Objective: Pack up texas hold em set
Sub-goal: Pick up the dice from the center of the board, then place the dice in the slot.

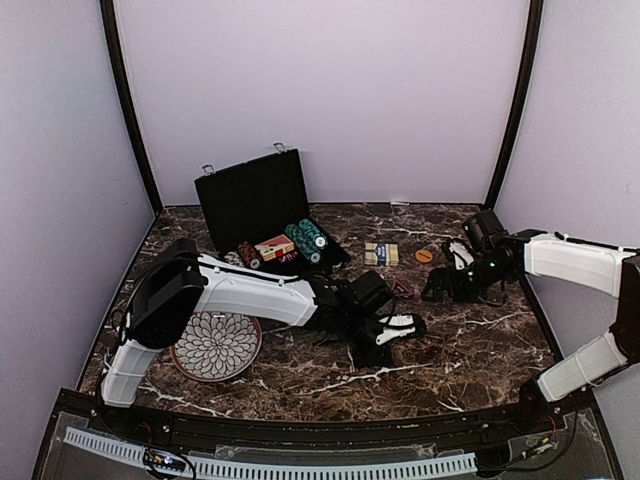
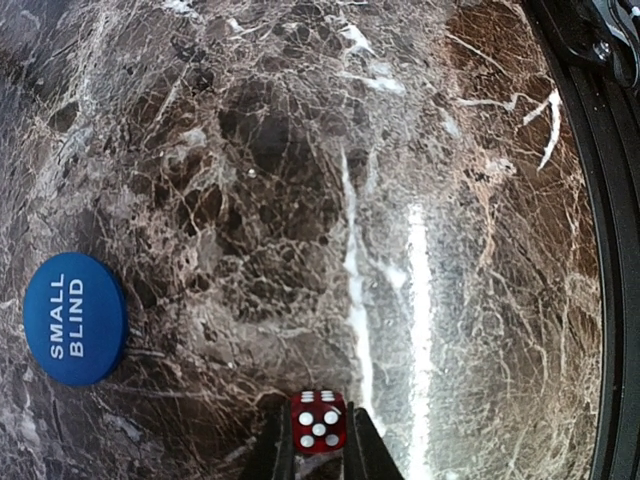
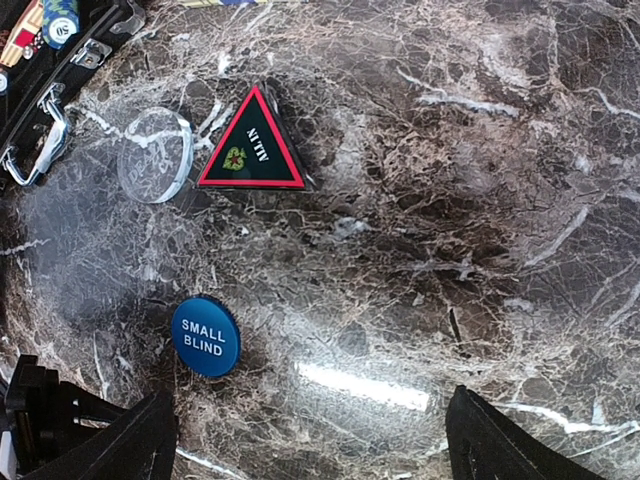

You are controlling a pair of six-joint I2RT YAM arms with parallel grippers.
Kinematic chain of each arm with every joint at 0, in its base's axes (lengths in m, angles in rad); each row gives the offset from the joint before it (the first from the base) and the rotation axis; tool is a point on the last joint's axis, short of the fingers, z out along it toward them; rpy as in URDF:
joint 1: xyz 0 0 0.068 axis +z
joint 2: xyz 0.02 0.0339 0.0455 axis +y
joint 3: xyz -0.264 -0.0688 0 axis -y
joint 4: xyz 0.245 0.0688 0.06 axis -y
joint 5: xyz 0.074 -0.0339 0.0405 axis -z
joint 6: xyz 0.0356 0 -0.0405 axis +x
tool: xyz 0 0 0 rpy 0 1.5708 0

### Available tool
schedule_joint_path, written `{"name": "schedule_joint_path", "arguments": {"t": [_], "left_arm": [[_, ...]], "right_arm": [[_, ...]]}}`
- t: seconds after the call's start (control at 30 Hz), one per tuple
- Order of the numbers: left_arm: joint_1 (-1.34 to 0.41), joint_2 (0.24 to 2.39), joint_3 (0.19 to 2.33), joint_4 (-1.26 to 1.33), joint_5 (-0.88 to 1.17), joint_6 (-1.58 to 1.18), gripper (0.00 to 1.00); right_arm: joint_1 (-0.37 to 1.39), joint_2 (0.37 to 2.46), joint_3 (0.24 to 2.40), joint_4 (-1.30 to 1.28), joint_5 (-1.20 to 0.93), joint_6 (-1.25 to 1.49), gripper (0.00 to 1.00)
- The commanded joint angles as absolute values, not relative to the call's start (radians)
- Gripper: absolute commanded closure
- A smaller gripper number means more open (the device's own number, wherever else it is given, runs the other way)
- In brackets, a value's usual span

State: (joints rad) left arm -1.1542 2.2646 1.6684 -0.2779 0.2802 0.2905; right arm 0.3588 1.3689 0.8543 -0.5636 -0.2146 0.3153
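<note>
The black briefcase (image 1: 250, 200) stands open at the back left, with striped poker chips (image 1: 307, 238) and a card deck (image 1: 272, 247) in its tray. Another card deck (image 1: 381, 254) and an orange button (image 1: 424, 255) lie on the marble to its right. My left gripper (image 2: 319, 428) is shut on a small red die (image 2: 319, 415), low over the table centre (image 1: 392, 330). A blue "SMALL BLIND" button (image 2: 73, 318) (image 3: 205, 336) lies close by. My right gripper (image 3: 310, 450) (image 1: 445, 285) hangs open above the table with nothing between its fingers.
A black and red "ALL IN" triangle (image 3: 252, 145) and a clear round disc (image 3: 155, 155) lie near the briefcase handle (image 3: 40, 125). A round patterned plate (image 1: 215, 345) sits front left under the left arm. Black frame posts stand at both back corners.
</note>
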Motion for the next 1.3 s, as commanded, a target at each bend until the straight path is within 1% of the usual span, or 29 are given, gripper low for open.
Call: {"name": "schedule_joint_path", "arguments": {"t": [0.0,0.13,0.33,0.53,0.87,1.03,1.27], "left_arm": [[-1.123,2.206,1.679,-0.287,0.316,0.263,0.97],[-1.063,2.109,1.638,-0.288,0.291,0.247,0.98],[-0.922,1.985,1.549,-0.321,0.226,0.237,0.99],[-0.752,1.938,1.537,-0.391,0.167,0.248,0.99],[-0.558,1.982,1.557,-0.421,0.14,0.306,1.0],[-0.512,2.044,1.589,-0.427,0.129,0.322,0.99],[-0.49,2.098,1.634,-0.435,0.103,0.339,1.0]], "right_arm": [[0.35,1.356,0.858,-0.543,-0.232,0.308,0.05],[0.35,1.358,0.862,-0.543,-0.237,0.307,0.05],[0.35,1.353,0.862,-0.541,-0.242,0.306,0.06],[0.35,1.363,0.866,-0.535,-0.259,0.304,0.06],[0.35,1.376,0.878,-0.532,-0.278,0.295,0.06],[0.35,1.381,0.88,-0.536,-0.281,0.288,0.06],[0.351,1.384,0.88,-0.539,-0.286,0.286,0.06]]}}
